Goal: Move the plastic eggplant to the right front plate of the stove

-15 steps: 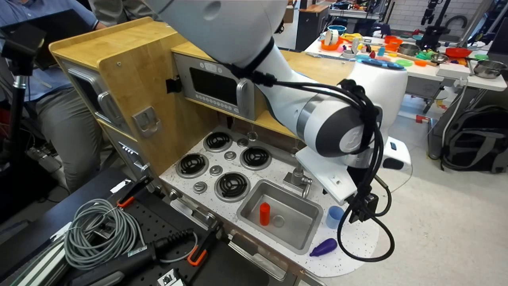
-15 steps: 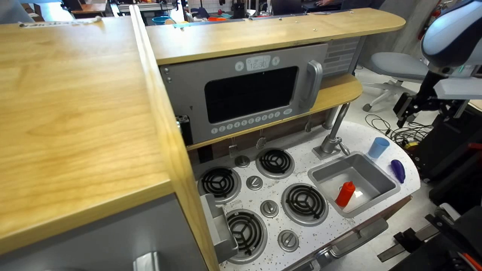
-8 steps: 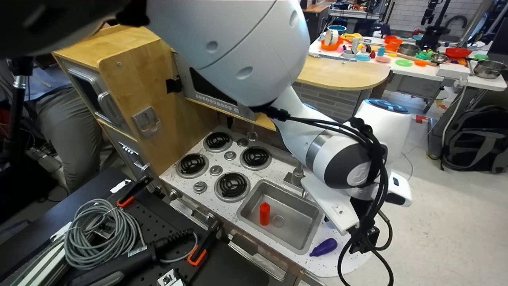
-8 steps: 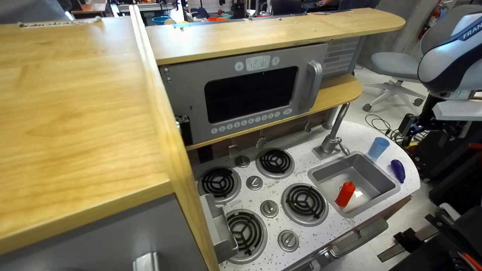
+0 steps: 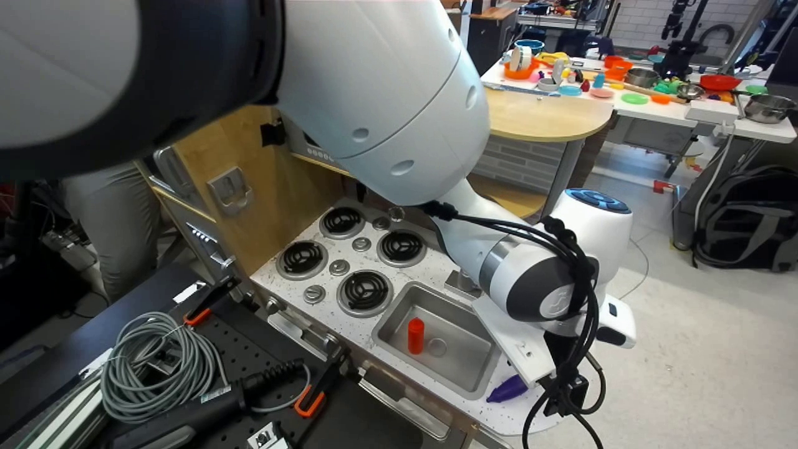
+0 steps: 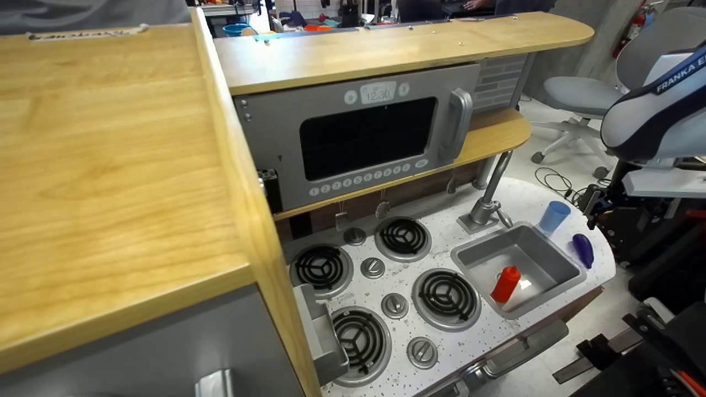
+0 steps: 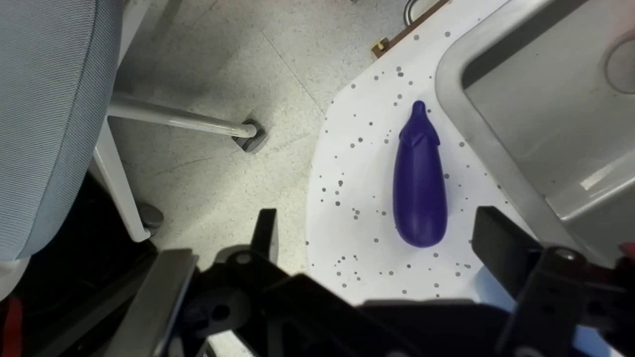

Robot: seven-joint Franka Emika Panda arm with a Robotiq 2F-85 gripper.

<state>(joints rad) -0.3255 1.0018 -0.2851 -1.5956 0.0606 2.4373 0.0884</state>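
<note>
Wrist view and both exterior views gave me the white speckled worktop [image 6: 524,201]. Stove [image 5: 351,255] showed in both exterior views, grey sink [image 6: 527,252] next along. My claw [image 7: 380,225] stood near the worktop's rounded end, fingers [image 7: 264,233] wide apart. Right front plate [image 5: 365,293] sat just beside the sink. Plastic eggplant [image 7: 420,193] lay between sink and rounded edge; wrist view framed it between the fingers, touching neither.

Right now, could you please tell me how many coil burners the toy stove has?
4: the left front burner, the right front burner beside the sink, the left rear burner and the right rear burner. All show in both exterior views.
</note>
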